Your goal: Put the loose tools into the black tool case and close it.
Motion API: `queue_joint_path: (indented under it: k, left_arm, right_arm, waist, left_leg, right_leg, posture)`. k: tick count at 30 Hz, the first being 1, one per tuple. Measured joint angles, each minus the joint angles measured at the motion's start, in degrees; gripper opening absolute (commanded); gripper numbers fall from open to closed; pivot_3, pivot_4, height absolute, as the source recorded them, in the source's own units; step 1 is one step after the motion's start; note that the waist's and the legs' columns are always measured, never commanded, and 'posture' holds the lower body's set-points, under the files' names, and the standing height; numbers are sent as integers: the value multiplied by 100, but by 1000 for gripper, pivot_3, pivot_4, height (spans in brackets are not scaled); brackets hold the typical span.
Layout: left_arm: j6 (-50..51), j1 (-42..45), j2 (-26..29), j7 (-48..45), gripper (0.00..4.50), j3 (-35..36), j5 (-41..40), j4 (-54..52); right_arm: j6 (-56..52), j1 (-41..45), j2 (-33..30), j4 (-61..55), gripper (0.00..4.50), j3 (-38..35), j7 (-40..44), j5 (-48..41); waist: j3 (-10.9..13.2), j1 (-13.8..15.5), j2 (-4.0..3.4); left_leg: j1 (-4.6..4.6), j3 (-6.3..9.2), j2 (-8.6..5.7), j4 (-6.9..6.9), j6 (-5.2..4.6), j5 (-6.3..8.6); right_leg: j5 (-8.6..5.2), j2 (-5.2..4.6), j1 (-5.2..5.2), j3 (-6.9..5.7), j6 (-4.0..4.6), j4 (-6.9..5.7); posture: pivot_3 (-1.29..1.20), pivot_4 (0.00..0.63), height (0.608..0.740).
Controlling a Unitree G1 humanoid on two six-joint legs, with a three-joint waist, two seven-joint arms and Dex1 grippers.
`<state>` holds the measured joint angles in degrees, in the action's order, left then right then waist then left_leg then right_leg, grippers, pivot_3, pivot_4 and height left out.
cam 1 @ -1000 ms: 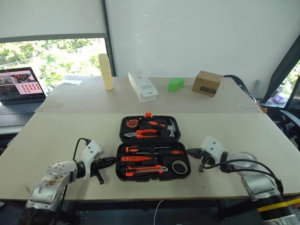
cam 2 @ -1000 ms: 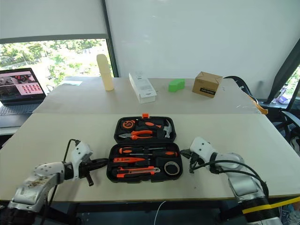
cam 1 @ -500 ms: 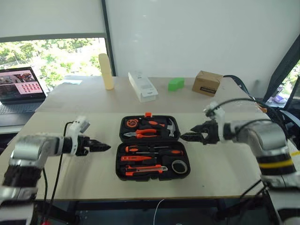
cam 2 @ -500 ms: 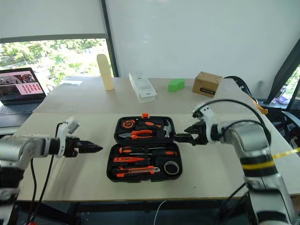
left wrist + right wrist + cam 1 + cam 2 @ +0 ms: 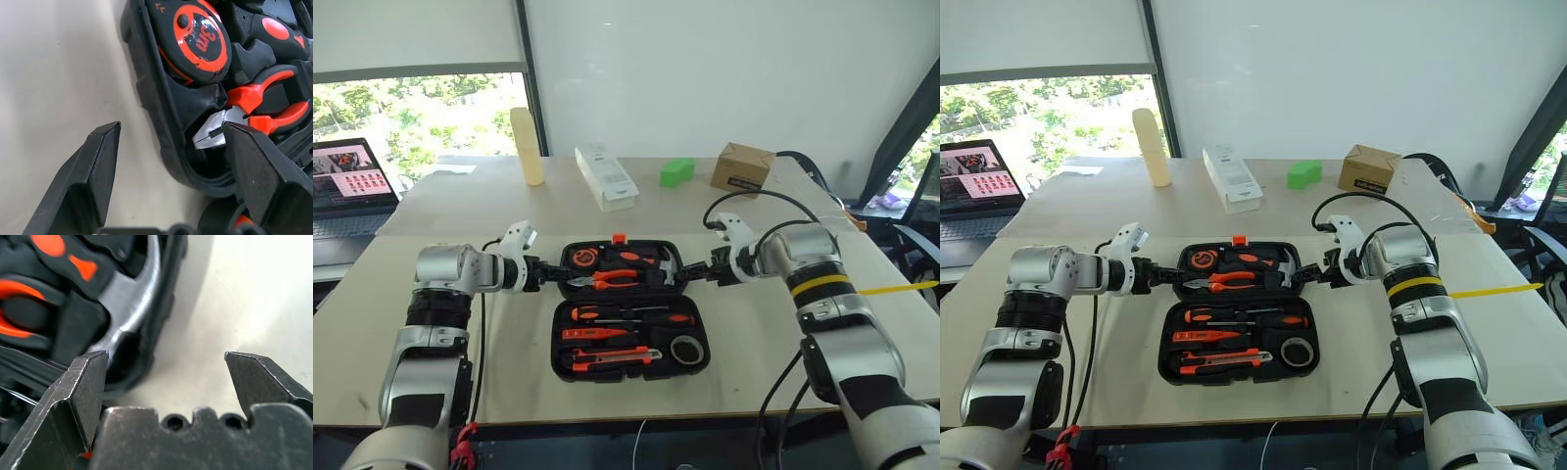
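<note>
Along the far surface (image 5: 460,211) stand a pale yellow bottle (image 5: 527,147), a white box (image 5: 606,179), a green block (image 5: 676,173) and a cardboard box (image 5: 742,169); a laptop (image 5: 347,191) (screen lit) sits apparently on a separate desk.

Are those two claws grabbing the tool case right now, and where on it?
Nothing is held yet. The left gripper and right gripper each have open fingers straddling a side rim of the black tool case's far half, not clamped on it.

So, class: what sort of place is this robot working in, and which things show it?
Probably an office or lab workroom: plain beige tables pushed together, an open laptop by a large window onto trees, and a cardboard box against a bare white wall.
</note>
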<state>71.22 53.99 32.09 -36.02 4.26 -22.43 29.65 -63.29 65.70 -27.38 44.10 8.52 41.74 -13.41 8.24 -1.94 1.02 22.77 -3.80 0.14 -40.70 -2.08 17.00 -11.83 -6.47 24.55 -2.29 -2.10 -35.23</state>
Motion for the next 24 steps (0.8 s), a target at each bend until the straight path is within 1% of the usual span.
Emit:
queue_joint_path:
  k: [1, 2, 3, 4, 6, 7, 8, 9, 11, 13, 14, 15, 16, 20, 23, 24]
  left_arm:
    - [14, 0, 9, -17, 3556, -58, 6, -2]
    - [36, -7, 40, -45, 3649, -114, 11, -3]
    - [39, -8, 61, -63, 3649, -134, 13, -4]
    - [44, -13, 114, -82, 3649, -166, 18, -8]
    - [81, -15, 204, -113, 3156, -198, 31, -15]
    - [130, -33, 266, -124, 3055, -208, 34, -20]
    - [158, -62, 308, -128, 2738, -216, 41, -20]
    - [167, -82, 323, -134, 2229, -219, 44, -19]
    - [179, -91, 330, -178, 1566, -211, 11, -80]
    - [200, -127, 320, -186, 822, -191, -20, -189]
    - [208, -152, 298, -186, 571, -171, -39, -222]
    - [215, -185, 267, -183, 148, -132, -49, -262]
    - [229, -222, 240, -172, 58, -70, -59, -273]
    - [172, -319, 155, -90, 58, 163, -85, -273]
    - [-140, -550, -12, -32, 58, 521, -178, -331]
    - [-338, -714, -101, -32, 58, 695, -254, -439]
  right_arm:
    - [44, 5, 30, 68, 4446, 9, 41, 39]
    - [112, 26, 89, 153, 3939, 17, 59, 94]
    - [158, 34, 136, 206, 3779, 26, 64, 120]
    - [212, 64, 185, 265, 3398, 25, 72, 145]
    - [334, 115, 241, 350, 2696, 28, 74, 199]
    - [402, 158, 264, 431, 2430, 24, 70, 223]
    - [444, 179, 277, 469, 2135, 15, 73, 248]
    - [471, 194, 292, 503, 1675, 6, 74, 261]
    - [544, 234, 374, 575, 1056, 9, 70, 317]
    - [606, 248, 442, 607, 300, 11, 92, 326]
    - [625, 254, 446, 620, 72, 8, 99, 334]
    - [641, 255, 446, 641, 0, 7, 120, 335]
    - [664, 255, 447, 668, 0, 2, 142, 338]
    - [932, 174, 455, 703, 0, -57, 182, 336]
    - [1480, -298, 336, 227, 0, -196, 447, 283]
    - [1737, -571, 241, -106, 0, -248, 570, 252]
  waist:
    - [0, -15, 0]
    - [0, -37, 0]
    - [0, -53, 0]
    - [0, -63, 0]
    - [0, -81, -1]
    - [0, -80, -1]
    - [0, -79, -1]
    - [0, -77, -1]
    - [0, -54, -1]
    - [0, -54, -1]
    - [-1, -55, -1]
    - [-1, -57, -1]
    - [-1, -56, -1]
    - [-1, -55, -1]
    - [-1, -36, -1]
    - [0, -18, -1]
  left_leg:
    - [0, 1, 0, -1, 2, -1]
    - [-1, 1, 0, -1, 5, -3]
    - [-1, 3, 1, -1, 7, -4]
    - [-2, 4, 1, -1, 9, -6]
    - [-6, 5, 2, 0, 11, -6]
    - [-8, 6, 2, 0, 11, -6]
    - [-9, 6, 1, 0, 11, -6]
    - [-9, 6, 1, -1, 11, -6]
    - [-8, 10, -3, -4, 11, -6]
    - [-11, 11, -5, -4, 11, -6]
    - [-16, 10, -5, -3, 11, -6]
    - [-24, 11, -5, -3, 11, -6]
    - [-33, 9, -5, -1, 11, -6]
    - [-45, 9, -4, -2, 12, -7]
    - [-46, 10, -5, -3, 11, -7]
    - [-39, 13, -3, -4, 11, -7]
  right_leg:
    - [0, 0, 0, 0, 0, -1]
    - [0, 0, 0, 1, 0, -4]
    - [0, 0, 0, 1, 0, -5]
    - [0, 0, 0, 1, 0, -9]
    - [0, 1, 0, 2, 1, -13]
    - [0, 1, 0, 3, 1, -15]
    - [0, 0, 0, 3, 1, -18]
    - [0, -1, 0, 4, 1, -19]
    - [0, -4, -2, 4, 1, -22]
    - [0, -6, -2, 5, 1, -26]
    - [0, -7, -3, 6, 1, -35]
    - [0, -7, -7, 7, 1, -43]
    - [0, -8, -11, 10, 1, -48]
    - [-1, -8, -21, 14, 3, -53]
    - [-1, -15, -24, 17, 2, -55]
    - [-1, -18, -19, 15, 2, -56]
  posture:
    - [0, 150, 740]
    - [0, 150, 740]
    - [0, 150, 740]
    - [0, 150, 740]
    - [0, 150, 740]
    - [0, 150, 740]
    - [0, 150, 740]
    - [0, 150, 740]
    - [0, 150, 740]
    - [0, 150, 740]
    - [0, 150, 740]
    - [0, 150, 740]
    - [0, 150, 740]
    - [0, 150, 740]
    - [0, 150, 740]
    - [0, 150, 740]
